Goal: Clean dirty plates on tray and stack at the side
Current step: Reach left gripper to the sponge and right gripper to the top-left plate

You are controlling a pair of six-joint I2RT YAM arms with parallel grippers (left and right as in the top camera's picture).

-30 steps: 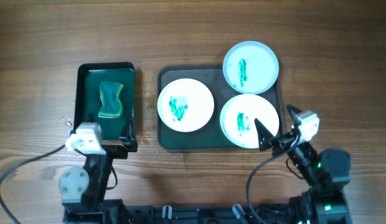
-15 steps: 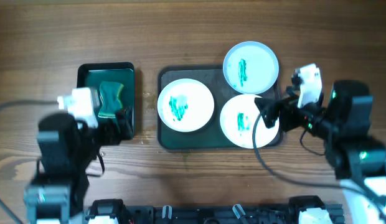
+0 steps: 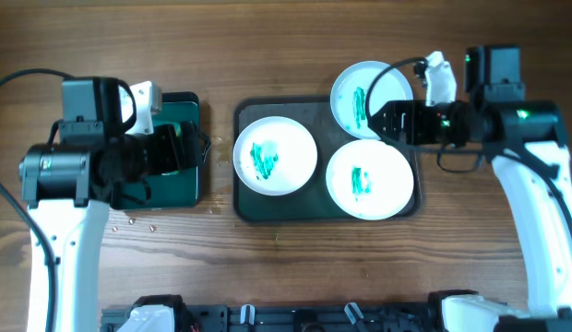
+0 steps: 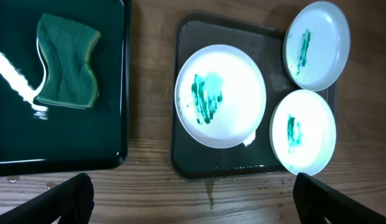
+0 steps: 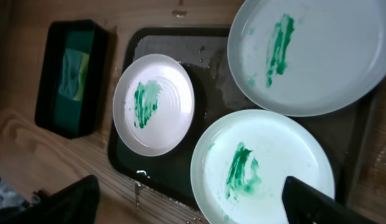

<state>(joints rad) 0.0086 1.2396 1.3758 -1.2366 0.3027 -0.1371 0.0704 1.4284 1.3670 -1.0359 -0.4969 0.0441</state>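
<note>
The dark tray (image 3: 323,114) holds two white plates, one at its left (image 3: 275,155) and one at its right (image 3: 370,179), each with a green smear. The pale blue plate (image 3: 360,92), also smeared, overlaps the tray's far right corner. My right gripper (image 3: 389,120) is open and empty, high over the near edge of the pale blue plate. My left gripper (image 3: 178,149) is open and empty above the small black tray. The left wrist view shows the tray (image 4: 183,158) and all three plates (image 4: 220,94) (image 4: 303,130) (image 4: 316,45). So does the right wrist view (image 5: 154,104) (image 5: 263,167) (image 5: 311,53).
A small black tray (image 3: 180,192) left of the big tray holds a green sponge (image 4: 65,62), also in the right wrist view (image 5: 73,73). Water drops lie on the wood by both trays' near edges (image 4: 211,198). The table is bare wood elsewhere.
Both arms have risen from the table's near edge and swung away from it. The left now hangs over the small black tray, the right over the pale blue plate. Plates have not moved.
</note>
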